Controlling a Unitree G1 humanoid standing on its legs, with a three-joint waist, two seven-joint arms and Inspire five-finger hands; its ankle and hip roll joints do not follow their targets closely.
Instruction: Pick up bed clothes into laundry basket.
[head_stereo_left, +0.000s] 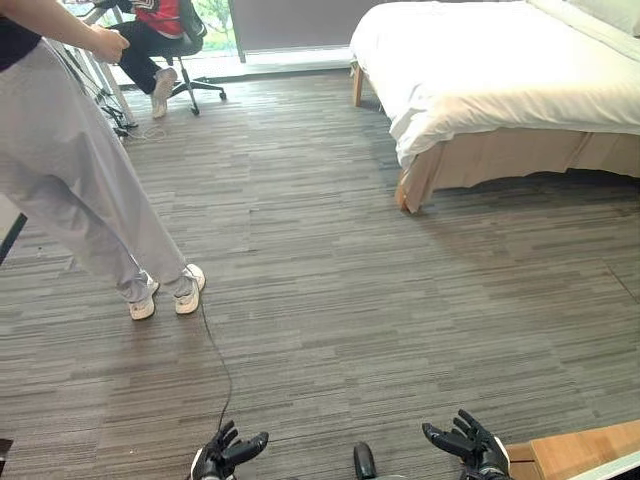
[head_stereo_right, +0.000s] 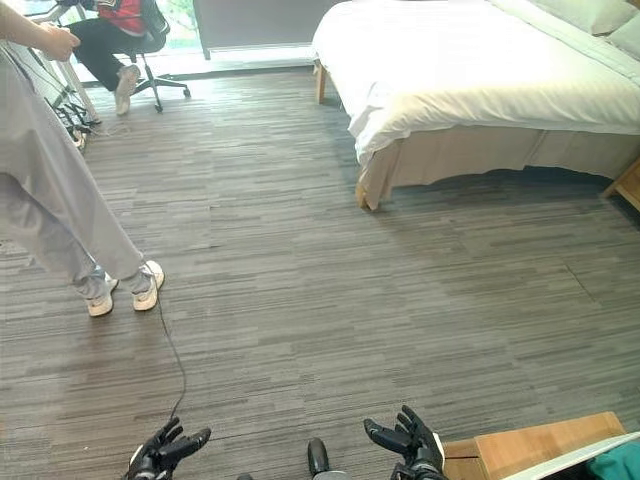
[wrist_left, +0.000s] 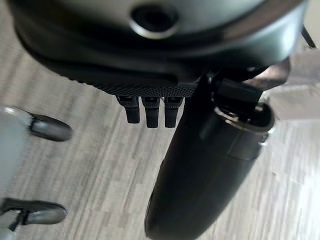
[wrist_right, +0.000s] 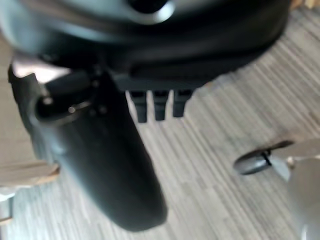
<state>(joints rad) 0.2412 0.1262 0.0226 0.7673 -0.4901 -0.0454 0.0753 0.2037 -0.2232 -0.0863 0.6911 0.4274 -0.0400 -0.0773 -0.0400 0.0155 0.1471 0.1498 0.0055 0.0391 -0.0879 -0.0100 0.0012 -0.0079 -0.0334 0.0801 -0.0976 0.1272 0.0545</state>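
Left hand (head_stereo_left: 228, 452): fingers spread, empty, low over carpet (head_stereo_left: 330, 300).
Right hand (head_stereo_left: 466, 444): the same.
Bed (head_stereo_left: 500, 70): well apart.

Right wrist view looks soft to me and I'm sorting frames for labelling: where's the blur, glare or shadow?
Right wrist view: the right hand and carpet are smeared. Left wrist view: the left hand is sharper, though the floor beyond is soft. Left eye view: daylight washes out the white bed, which casts a shadow on the carpet beneath it.
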